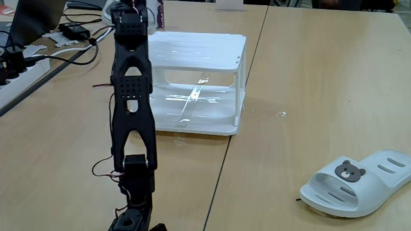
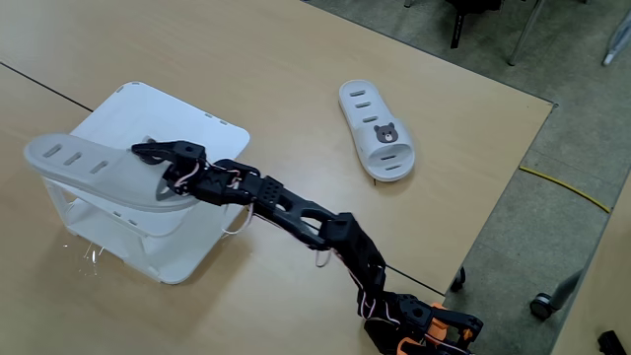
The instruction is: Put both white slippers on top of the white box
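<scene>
My fingers [image 2: 158, 163] are clamped on one white slipper [image 2: 94, 170], held in the air above the white box [image 2: 212, 133] top, while the other slipper [image 2: 376, 130] lies well apart on the counter [image 2: 276, 59].

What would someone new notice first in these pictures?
The black arm stretches across the table, its gripper holding one white slipper above the white box. The other slipper, bear face up, lies alone on the wooden table, well clear of the box.
</scene>
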### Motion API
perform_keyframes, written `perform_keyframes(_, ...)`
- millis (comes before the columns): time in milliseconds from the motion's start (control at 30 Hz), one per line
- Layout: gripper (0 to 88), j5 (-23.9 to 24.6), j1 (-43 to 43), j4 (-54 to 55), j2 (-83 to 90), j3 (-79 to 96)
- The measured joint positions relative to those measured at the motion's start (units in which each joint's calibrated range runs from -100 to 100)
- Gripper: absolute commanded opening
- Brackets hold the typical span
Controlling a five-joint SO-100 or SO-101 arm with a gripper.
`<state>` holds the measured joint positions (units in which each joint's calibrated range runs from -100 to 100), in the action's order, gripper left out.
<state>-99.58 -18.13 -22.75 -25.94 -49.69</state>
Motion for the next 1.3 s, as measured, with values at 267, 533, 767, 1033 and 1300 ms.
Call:
perform_keyframes(267, 0.8, 0.0, 4.42, 0.0, -15.18, -16.26)
perform_keyframes(533, 0.8, 0.0, 4.12, 0.0, -22.35, -20.66)
perform_keyframes(767, 9.5, 0.0, 4.27, 0.0, -27.05, -25.61)
perform_keyframes(1033, 29.0, 0.0, 4.27, 0.0, -27.05, -25.7)
perform_keyframes(1300, 34.7, 0.0, 4.27, 0.0, -25.48, -22.55)
